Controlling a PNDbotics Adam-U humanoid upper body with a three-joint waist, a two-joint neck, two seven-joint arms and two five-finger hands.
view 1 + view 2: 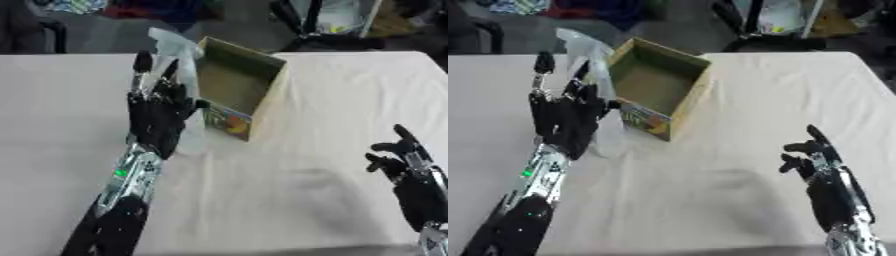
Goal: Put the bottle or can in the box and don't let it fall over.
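Left robot hand (158, 114) holds clear, blurred bottle (175, 52) beside box (262, 95).

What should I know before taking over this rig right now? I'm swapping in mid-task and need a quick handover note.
Left hand: raised beside the box, fingers around a clear plastic bottle, which leans away from the box opening.
Right hand: idle near the lower right, open, holding nothing.
Box: open cardboard box on the white table, nothing visible inside it.
Done: bottle picked up and brought to the box's left edge.
Left: move it over the opening, lower it upright, release without tipping it.
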